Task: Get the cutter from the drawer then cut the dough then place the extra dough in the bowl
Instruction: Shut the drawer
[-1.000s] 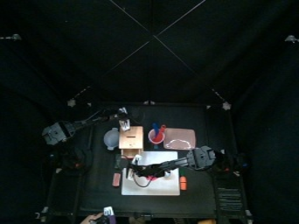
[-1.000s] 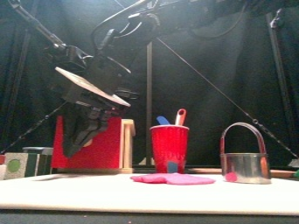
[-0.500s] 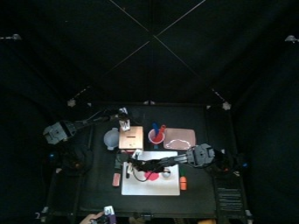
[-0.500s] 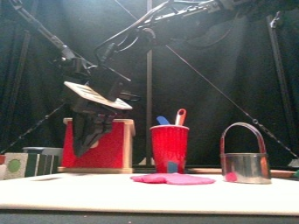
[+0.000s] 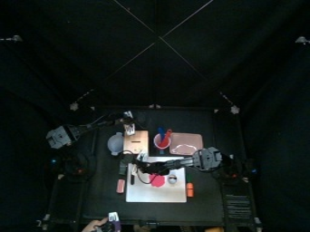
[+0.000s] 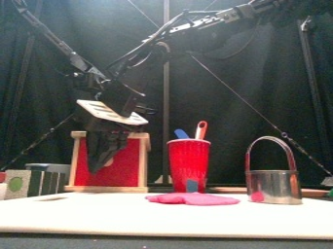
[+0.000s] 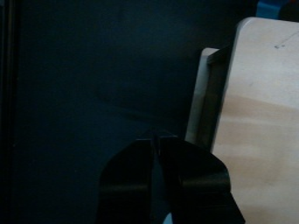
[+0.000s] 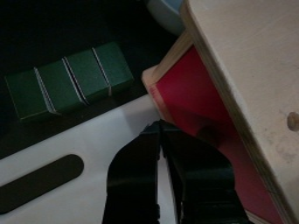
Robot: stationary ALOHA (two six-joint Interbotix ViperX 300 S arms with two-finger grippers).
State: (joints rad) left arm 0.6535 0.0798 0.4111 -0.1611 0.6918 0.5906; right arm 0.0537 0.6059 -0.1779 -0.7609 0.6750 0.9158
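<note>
The pale wooden box stands behind the white board, its red drawer front facing forward. My right gripper is shut, its tips at the drawer front. From the front it hangs just before the box. Flat pink dough lies on the board. The metal cutter stands on the board to the right of the red cup. The blue-grey bowl sits left of the box. My left gripper is shut, hanging over the box's back left edge.
A dark green sushi roll lies left of the board near the box. The red cup holds a blue and a red toy knife. The board's grip hole is near the right jaws.
My right gripper has drawn back from the board's front toward the box and now sits at the drawer front. The left arm has not moved.
</note>
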